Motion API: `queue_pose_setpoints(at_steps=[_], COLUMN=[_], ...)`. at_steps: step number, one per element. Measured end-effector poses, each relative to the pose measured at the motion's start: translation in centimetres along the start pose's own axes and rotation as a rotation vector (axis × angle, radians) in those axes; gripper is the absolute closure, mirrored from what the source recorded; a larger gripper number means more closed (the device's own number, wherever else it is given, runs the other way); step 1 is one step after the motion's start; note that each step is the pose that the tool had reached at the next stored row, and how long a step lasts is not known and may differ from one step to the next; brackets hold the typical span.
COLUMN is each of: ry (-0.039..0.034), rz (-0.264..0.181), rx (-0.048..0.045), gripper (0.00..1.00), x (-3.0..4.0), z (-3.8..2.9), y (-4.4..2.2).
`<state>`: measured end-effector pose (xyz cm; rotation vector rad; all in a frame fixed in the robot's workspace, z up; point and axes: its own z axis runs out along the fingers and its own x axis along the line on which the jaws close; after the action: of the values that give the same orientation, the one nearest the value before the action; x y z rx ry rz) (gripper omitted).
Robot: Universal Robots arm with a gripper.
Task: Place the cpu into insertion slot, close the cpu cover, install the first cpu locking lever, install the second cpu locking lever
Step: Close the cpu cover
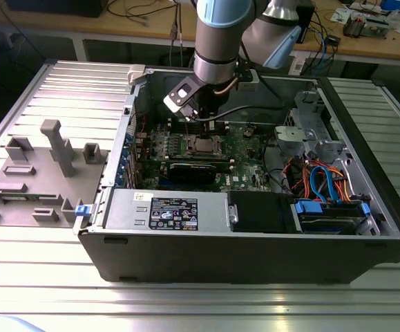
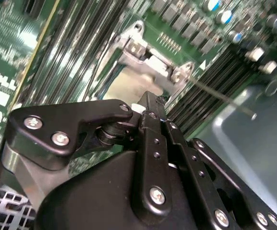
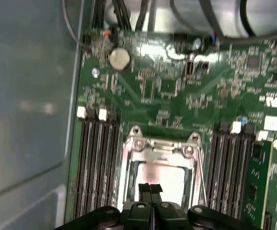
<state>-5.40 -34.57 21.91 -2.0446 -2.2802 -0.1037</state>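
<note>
Silver-grey cpu (image 3: 166, 173) lies flat in its socket on the motherboard (image 3: 167, 86), and the cover (image 3: 160, 152) is down around it, its window framing the chip. The arm (image 1: 217, 41) points steeply down into the open case (image 1: 255, 256) on the bench (image 1: 186, 304), holding the claw (image 3: 150, 188) just above one edge of the cpu. The claw is clenched, both fingertips pressed together, and one thin lever (image 2: 224, 98) sticks out free beside the socket.

Small flat square cpu (image 3: 174, 178), dull silver-grey metal top: sits flat in the socket on the green motherboard. Thin shiny metal cpu cover (image 3: 160, 153), a frame with square window: lies down over it, chip top showing through.
</note>
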Motion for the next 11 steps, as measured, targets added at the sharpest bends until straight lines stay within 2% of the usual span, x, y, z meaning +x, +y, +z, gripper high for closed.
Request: queue_pose_setpoints(at_steps=[2, 4, 11], ry=[0.0002, 0.0000, 0.0004], rz=[0.000, 0.000, 0.000], rx=[0.0001, 0.0003, 0.0004], gripper=[0.89, 0.89, 0.89], x=[0.06, 0.09, 0.06], z=[0.09, 0.18, 0.90], y=[-0.60, -0.94, -1.39])
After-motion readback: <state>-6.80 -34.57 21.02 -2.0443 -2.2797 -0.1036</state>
